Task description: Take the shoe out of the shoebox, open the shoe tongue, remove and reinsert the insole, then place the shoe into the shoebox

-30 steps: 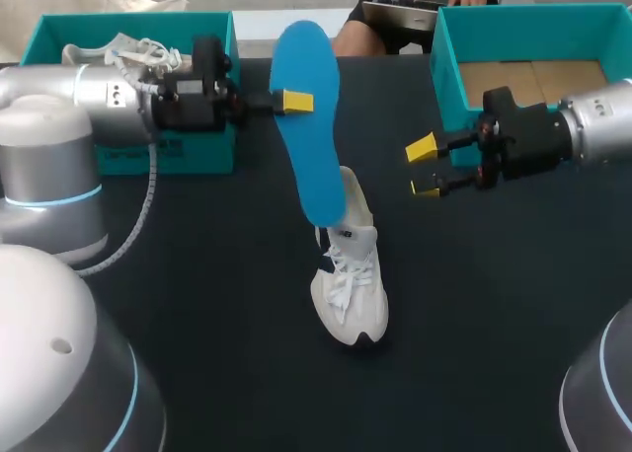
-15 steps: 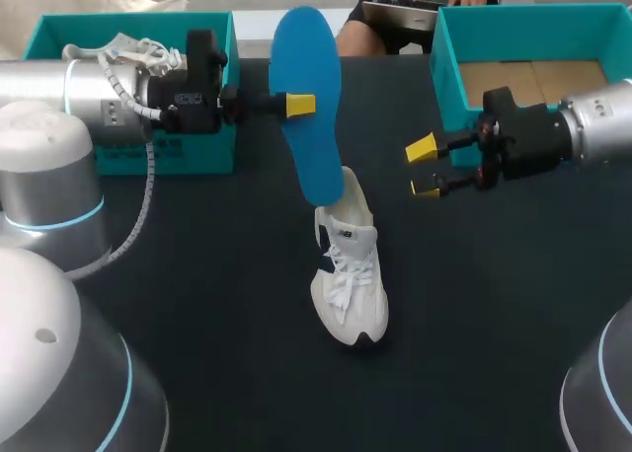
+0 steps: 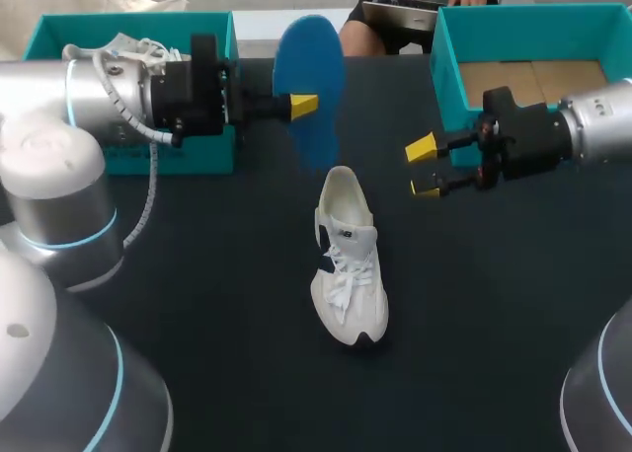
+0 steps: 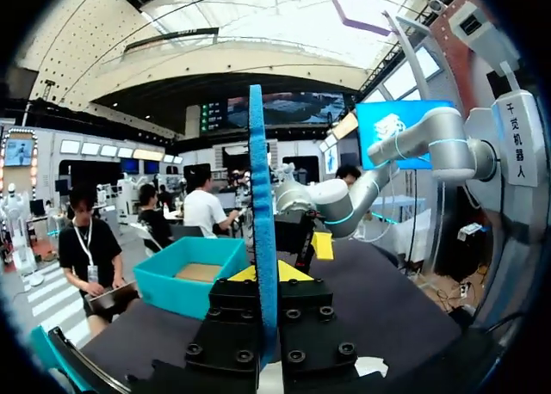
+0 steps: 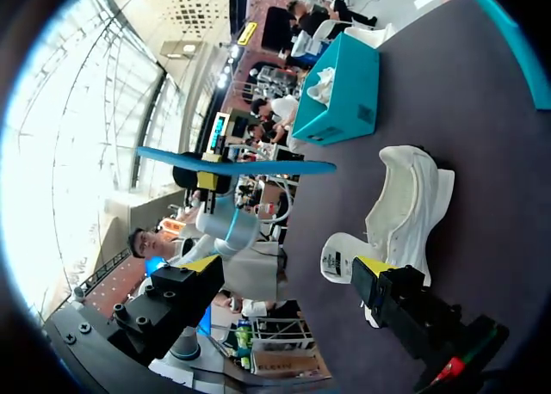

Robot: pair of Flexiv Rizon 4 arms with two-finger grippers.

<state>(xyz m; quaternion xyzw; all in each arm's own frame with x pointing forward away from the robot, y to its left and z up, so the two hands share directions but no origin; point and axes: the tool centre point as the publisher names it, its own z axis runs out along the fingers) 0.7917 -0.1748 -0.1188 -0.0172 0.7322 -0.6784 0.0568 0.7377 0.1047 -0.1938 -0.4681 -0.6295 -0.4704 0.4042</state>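
Blue insole held up in the air, white shoe standing on the table.

Left gripper (image 3: 302,105) clamped on the insole (image 3: 310,77), which stands edge-on out of the fingers in the left wrist view; one yellow tip visible from the head camera. Insole held above the dark table (image 3: 494,353), apart from the shoe (image 3: 348,269). Shoe upright on its sole mid-table, toe toward the robot, heel opening toward the far side. Right gripper (image 3: 425,169) spread wide, nothing between its tips, to the right of the shoe's heel and not touching it, near the right teal shoebox (image 3: 441,52), cardboard floor showing. Left teal shoebox (image 3: 128,26) sits behind the left arm, with a second white shoe (image 3: 133,52) inside.
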